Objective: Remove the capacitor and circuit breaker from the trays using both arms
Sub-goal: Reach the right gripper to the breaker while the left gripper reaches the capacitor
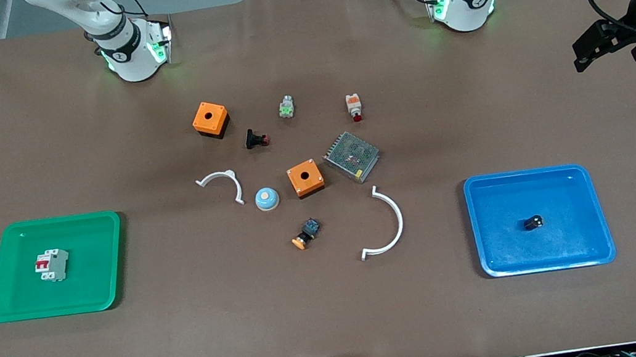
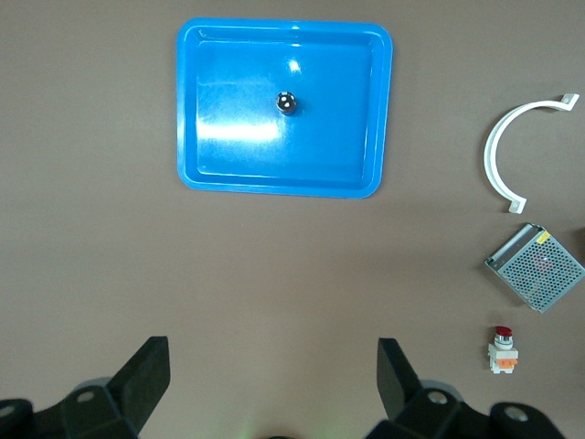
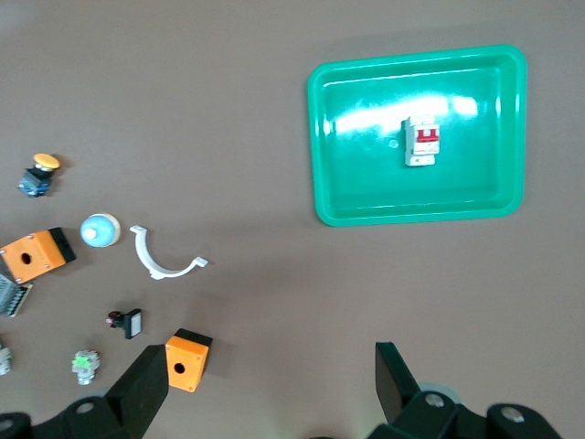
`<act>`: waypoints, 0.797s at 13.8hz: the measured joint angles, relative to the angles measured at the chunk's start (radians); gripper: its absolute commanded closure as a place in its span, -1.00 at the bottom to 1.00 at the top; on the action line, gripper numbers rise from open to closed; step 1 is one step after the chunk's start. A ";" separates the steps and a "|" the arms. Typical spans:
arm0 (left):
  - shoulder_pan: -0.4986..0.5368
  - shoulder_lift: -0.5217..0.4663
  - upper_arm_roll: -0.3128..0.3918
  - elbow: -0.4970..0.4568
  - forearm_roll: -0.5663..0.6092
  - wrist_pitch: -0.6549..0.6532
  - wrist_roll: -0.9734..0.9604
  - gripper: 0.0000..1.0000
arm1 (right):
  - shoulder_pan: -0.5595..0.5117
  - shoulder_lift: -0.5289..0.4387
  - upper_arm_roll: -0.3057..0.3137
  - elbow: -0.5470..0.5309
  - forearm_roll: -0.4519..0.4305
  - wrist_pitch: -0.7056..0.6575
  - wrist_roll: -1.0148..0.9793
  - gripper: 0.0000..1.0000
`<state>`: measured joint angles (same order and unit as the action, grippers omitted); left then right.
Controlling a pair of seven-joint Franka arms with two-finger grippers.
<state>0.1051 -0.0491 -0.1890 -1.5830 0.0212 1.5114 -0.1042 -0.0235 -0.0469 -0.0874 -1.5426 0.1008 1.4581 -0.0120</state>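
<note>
The capacitor point(image 1: 533, 223), a tiny black cylinder with a white mark, lies in the blue tray point(image 1: 588, 240) toward the left arm's end of the table. It also shows in the left wrist view point(image 2: 286, 101), inside that tray point(image 2: 210, 165). The grey-white breaker point(image 1: 52, 265) with its red lever lies in the green tray point(image 1: 102, 283) toward the right arm's end, and it shows in the right wrist view point(image 3: 421, 141). My left gripper point(image 2: 274, 375) is open and empty, high over bare table. My right gripper point(image 3: 271, 380) is open and empty, high over bare table.
Loose parts lie mid-table: two orange boxes point(image 1: 211, 119) point(image 1: 305, 178), a mesh-covered metal unit point(image 1: 351, 156), two white curved pieces point(image 1: 224, 173) point(image 1: 400, 220), a blue dome point(image 1: 266, 198) and several small buttons.
</note>
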 measured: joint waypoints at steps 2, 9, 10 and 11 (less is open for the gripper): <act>0.000 0.003 0.002 0.000 0.000 0.000 0.000 -1.00 | 0.001 -0.002 0.002 0.000 0.006 -0.004 0.004 -1.00; 0.011 0.097 0.012 0.004 0.055 0.063 0.000 -1.00 | 0.012 -0.008 0.007 0.000 0.008 -0.010 0.023 -1.00; 0.016 0.127 0.012 0.001 0.070 0.096 0.000 -1.00 | 0.012 -0.006 0.004 -0.001 0.006 -0.001 0.023 -1.00; 0.020 0.155 0.012 -0.009 0.075 0.139 0.000 -1.00 | 0.008 0.001 -0.001 -0.003 -0.001 0.019 0.023 -1.00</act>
<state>0.1250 0.1062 -0.1768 -1.5919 0.0965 1.6500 -0.1042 -0.0156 -0.0460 -0.0883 -1.5458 0.0995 1.4775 0.0114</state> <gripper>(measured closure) 0.000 0.000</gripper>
